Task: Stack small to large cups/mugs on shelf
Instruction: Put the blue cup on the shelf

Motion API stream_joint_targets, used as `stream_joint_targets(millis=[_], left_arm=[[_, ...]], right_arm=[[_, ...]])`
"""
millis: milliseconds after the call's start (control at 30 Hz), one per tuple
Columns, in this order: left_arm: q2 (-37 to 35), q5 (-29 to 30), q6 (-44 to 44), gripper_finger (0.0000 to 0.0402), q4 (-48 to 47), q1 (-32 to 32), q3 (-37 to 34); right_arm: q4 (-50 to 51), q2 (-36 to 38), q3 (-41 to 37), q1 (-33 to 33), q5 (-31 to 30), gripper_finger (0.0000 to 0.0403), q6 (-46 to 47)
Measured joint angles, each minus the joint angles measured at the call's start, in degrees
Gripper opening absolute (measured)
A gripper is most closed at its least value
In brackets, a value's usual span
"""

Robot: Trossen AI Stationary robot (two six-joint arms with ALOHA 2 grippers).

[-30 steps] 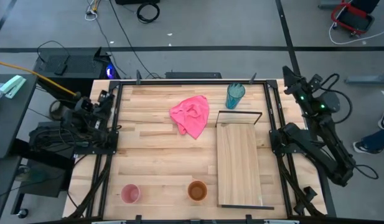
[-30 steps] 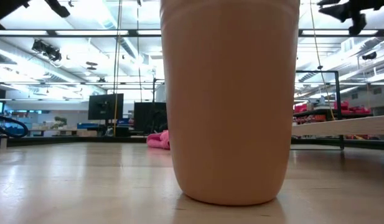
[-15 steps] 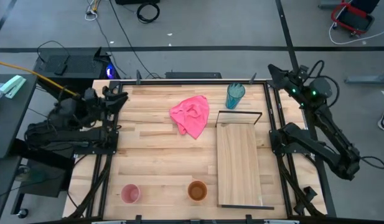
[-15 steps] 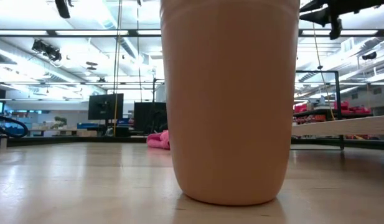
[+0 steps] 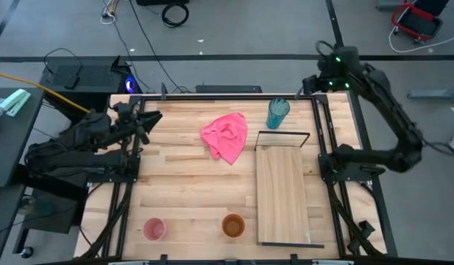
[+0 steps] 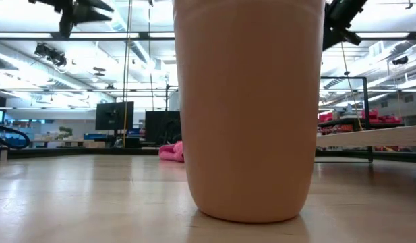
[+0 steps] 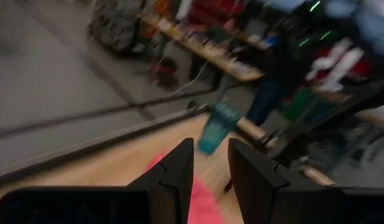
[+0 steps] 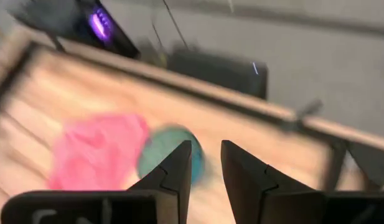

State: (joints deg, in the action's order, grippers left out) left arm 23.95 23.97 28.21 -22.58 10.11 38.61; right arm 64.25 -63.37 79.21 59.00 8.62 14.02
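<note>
The teal tumbler (image 5: 277,112) stands upright on its base near the table's far edge, just beyond the shelf's black wire frame (image 5: 283,140). The pale shelf board (image 5: 283,195) lies on the table's right half. The orange-brown cup (image 5: 233,225) and the small pink cup (image 5: 154,229) stand at the near edge; the orange-brown cup (image 6: 248,108) fills the low view. My left gripper (image 5: 149,118) hovers over the far left corner, slightly open, touching nothing. My right gripper (image 5: 311,82) hangs high beyond the far right corner, slightly open, with the tumbler (image 8: 170,158) below it.
A crumpled pink cloth (image 5: 227,136) lies at the far middle of the table, left of the tumbler. Black frame rails run along the table's left and right edges. Bare tabletop (image 5: 190,199) lies between the cloth and the near cups.
My left arm has swung from beside the table toward its right, bringing its gripper over the far left corner. My right arm has lowered and swung toward the far edge and leftward, toward the teal tumbler. The cups, cloth and shelf have stayed put.
</note>
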Motion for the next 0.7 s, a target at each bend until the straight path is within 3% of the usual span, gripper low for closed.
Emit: stream_joint_targets(millis=[167,400,700], left_arm=[[2.57,0.02,1.14,0.0107,-3.33,3.84,-0.02],[7.89,-0.13,0.69,0.0107,-3.39,7.88,-0.02],[15.06,-0.28,0.68,0.0107,-3.46,10.44,-0.02]], right_arm=[[9.02,-7.94,4.88,1.64,0.0,0.0094,-5.08],[9.39,-11.45,5.32,-0.47,3.42,0.0094,-5.07],[9.37,-14.12,5.33,-5.26,3.46,0.0111,-5.02]])
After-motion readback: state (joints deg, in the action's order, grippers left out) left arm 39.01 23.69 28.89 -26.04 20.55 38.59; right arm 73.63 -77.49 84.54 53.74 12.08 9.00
